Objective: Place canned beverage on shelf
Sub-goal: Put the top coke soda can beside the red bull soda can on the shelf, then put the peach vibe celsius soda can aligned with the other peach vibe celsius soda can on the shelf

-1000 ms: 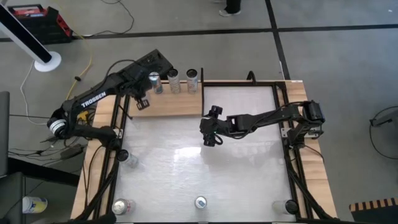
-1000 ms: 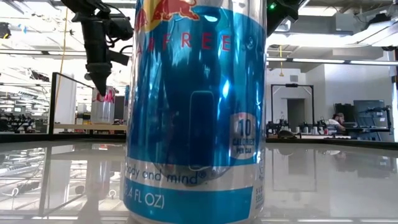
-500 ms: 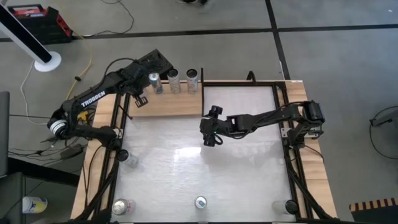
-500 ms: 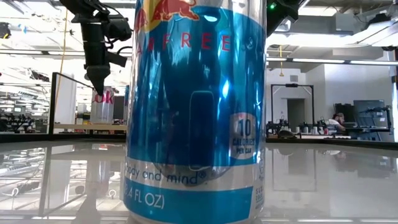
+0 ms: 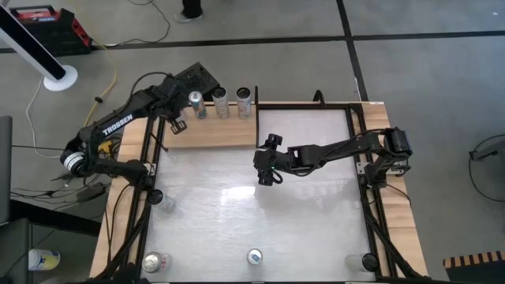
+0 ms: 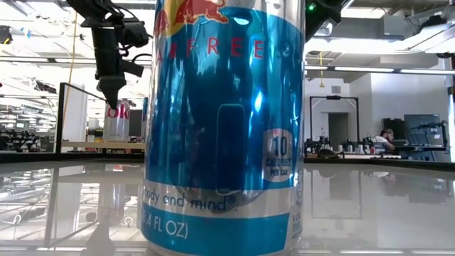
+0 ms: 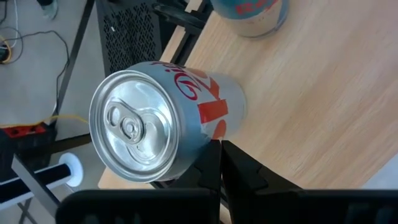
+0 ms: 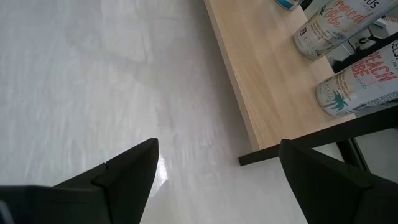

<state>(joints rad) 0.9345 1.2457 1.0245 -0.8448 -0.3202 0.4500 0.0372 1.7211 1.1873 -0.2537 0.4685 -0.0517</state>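
The shelf [image 5: 213, 131], a pale wood board, lies at the table's far left. Four cans stand upright on it in a row. One is a silver can with red lettering [image 5: 196, 104] [image 7: 163, 121]. The other three are a blue can and two pale cans [image 5: 221, 101] [image 5: 245, 100]. My left gripper [image 5: 177, 126] [image 7: 219, 149] hangs shut over the shelf's left end, just near-left of the silver can and against it. My right gripper [image 5: 267, 170] [image 8: 217, 180] hovers open above the white tabletop near the shelf's right end, with nothing between its fingers.
A blue can [image 5: 254, 256] [image 6: 224, 128] stands at the table's near edge and fills the low view. Two more cans [image 5: 155, 260] [image 5: 163, 201] stand near the left side. A dark frame [image 5: 367, 158] runs along the table's sides. The table's middle [image 5: 260, 213] is bare white.
My left gripper, still shut, has swung a little toward the table's left edge, staying against the silver can. The can stays upright on the shelf.
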